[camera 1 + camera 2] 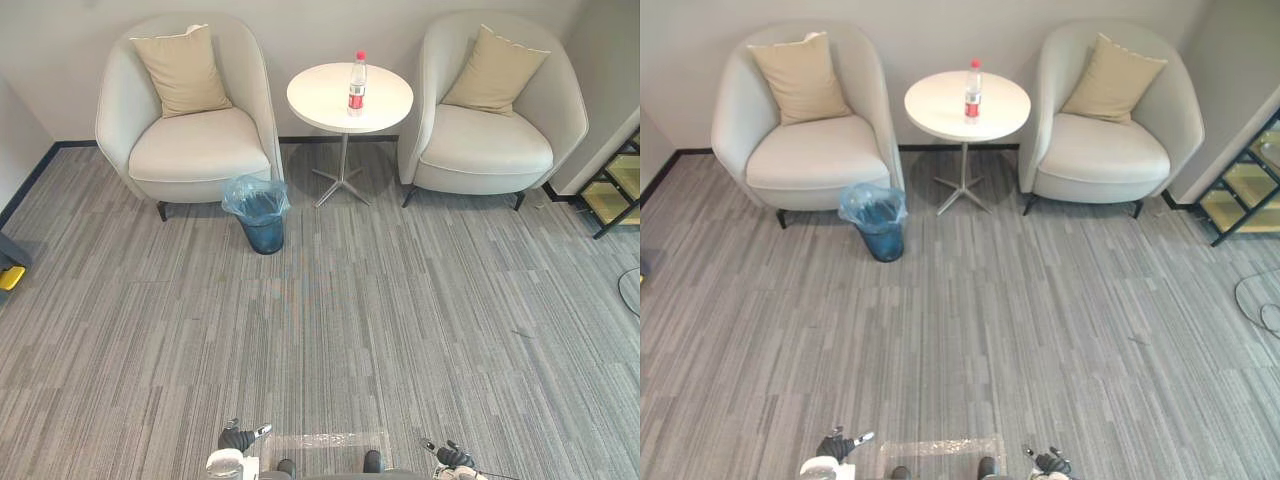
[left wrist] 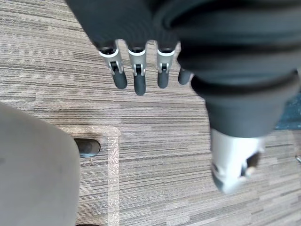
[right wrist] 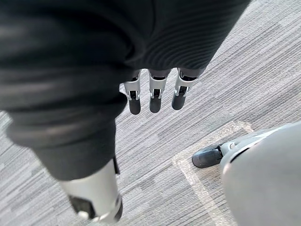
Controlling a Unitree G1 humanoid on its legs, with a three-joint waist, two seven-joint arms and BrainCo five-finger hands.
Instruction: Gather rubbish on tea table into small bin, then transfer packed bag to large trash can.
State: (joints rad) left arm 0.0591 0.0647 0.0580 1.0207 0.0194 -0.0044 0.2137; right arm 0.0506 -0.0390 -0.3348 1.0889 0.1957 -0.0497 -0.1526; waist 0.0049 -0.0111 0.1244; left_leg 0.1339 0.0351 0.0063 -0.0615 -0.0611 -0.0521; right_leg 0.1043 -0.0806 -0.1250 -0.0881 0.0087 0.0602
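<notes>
nothing done yet tbh. the bottle (image 1: pixel 357 84) stands on the round desk (image 1: pixel 320 108) between the armchairs (image 1: pixel 195 150), with the blue-bagged small bin (image 1: pixel 262 222) on the floor (image 1: pixel 420 300) near it. left hand (image 2: pixel 139 81) and right hand (image 3: pixel 154 96) both hang empty with fingers straight, well away. whole job is left.

A clear plastic bottle (image 1: pixel 356 85) with red cap and label stands on the round white tabletop (image 1: pixel 318 102). A translucent pale blue bag (image 1: pixel 248 194) lines the dark blue small bin (image 1: pixel 265 236). The grey carpet floor (image 1: pixel 420 310) is finely streaked. Off-white armchairs (image 1: pixel 196 150) hold tan cushions (image 1: pixel 183 70).
</notes>
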